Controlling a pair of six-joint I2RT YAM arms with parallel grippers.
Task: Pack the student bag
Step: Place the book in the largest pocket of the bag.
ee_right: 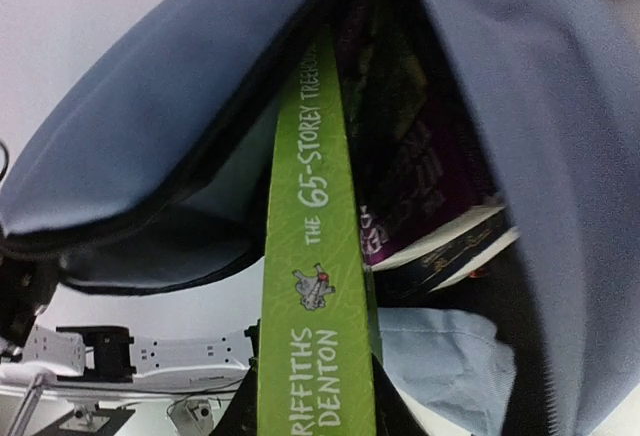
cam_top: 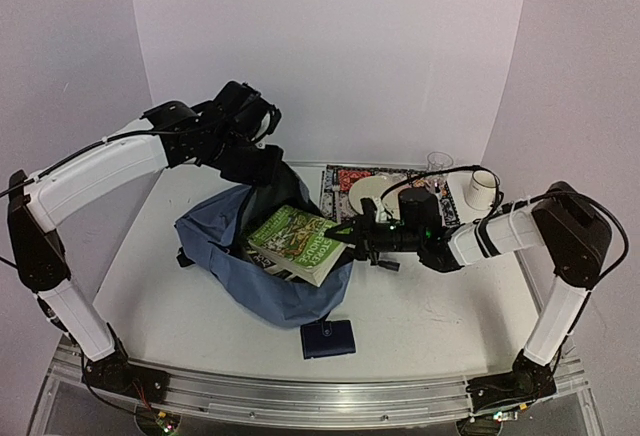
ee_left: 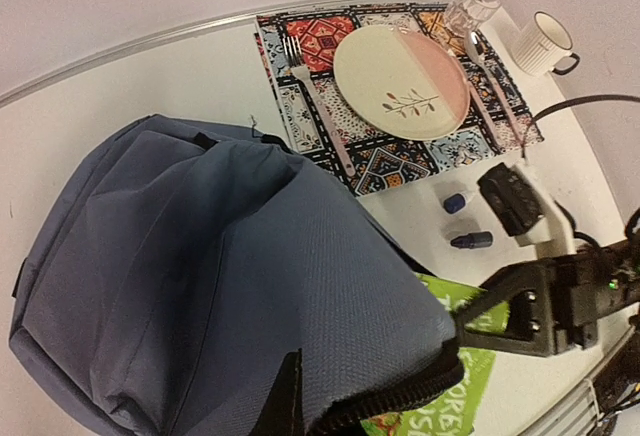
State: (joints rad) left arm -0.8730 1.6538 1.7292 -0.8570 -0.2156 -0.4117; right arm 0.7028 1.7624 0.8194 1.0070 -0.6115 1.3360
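Note:
The slate-blue student bag (cam_top: 250, 266) lies on the table with its mouth facing right. My left gripper (cam_top: 263, 169) is shut on the bag's upper rim beside the black zip (ee_left: 400, 394) and holds the fabric (ee_left: 230, 256) up; one dark finger (ee_left: 285, 401) shows against the cloth. A green paperback (cam_top: 300, 241) sticks halfway out of the opening. My right gripper (cam_top: 352, 232) is shut on its spine (ee_right: 315, 256), with a finger (ee_right: 228, 421) on each side. A purple book (ee_right: 420, 186) lies deeper inside the bag.
A small dark navy wallet (cam_top: 328, 339) lies in front of the bag. Behind and to the right, a patterned placemat (ee_left: 310, 41) carries a plate (ee_left: 400, 81), fork and spoon, with a glass (ee_left: 468, 1) and mug (ee_left: 545, 44) nearby. Two small dark caps (ee_left: 470, 241) sit near a black device (ee_left: 510, 199).

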